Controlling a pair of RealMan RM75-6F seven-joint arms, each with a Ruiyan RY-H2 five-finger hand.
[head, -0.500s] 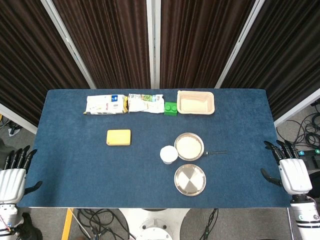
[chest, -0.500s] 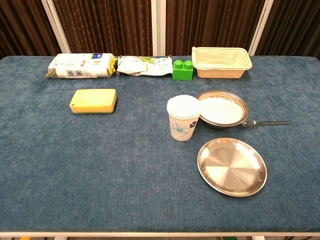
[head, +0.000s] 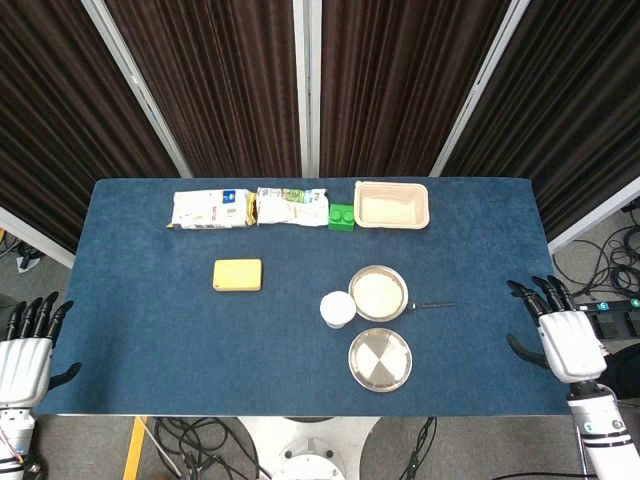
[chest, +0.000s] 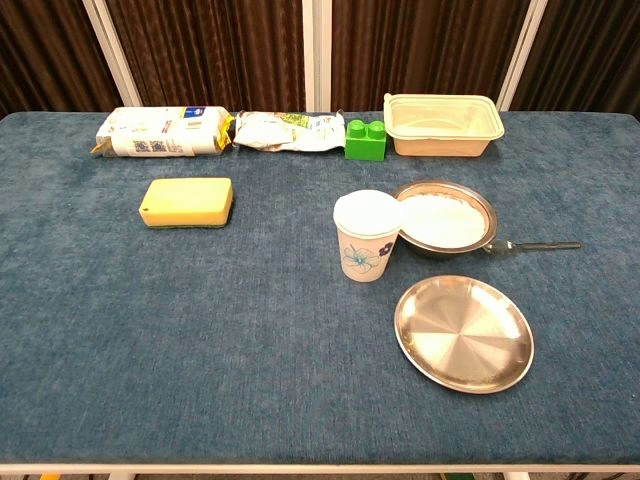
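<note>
1. the left hand (head: 22, 360) is hanging off the near left corner of the desk (head: 150, 330), fingers spread and pointing up, released and holding nothing; only the head view is showing it.
2. the right hand (head: 566, 338) is sitting just at the desk's right edge, fingers apart and reaching over the blue cloth, also released and grasping nothing.
3. the nearest things to the right hand are lying well apart from it: a bowl (head: 378, 293) with a white filling, its thin handle (head: 430, 304) pointing toward that hand, and a steel plate (head: 380, 359) lying flat just in front of the bowl.
4. a paper cup (head: 337, 309) is standing upright, touching the bowl's left rim in the chest view (chest: 366, 237); the plate (chest: 463, 333) is showing bare and shiny there.
5. a yellow sponge (head: 237, 274) is lying flat by itself, left of the middle of the desk, well apart from both hands.
6. along the far edge a white packet (head: 210, 209), a second packet (head: 291, 206), a green block (head: 342, 217) and a beige tray (head: 391, 204) are lining up in a row, each just beside the next.
7. dark curtains (head: 400, 80) are hanging behind the desk.
</note>
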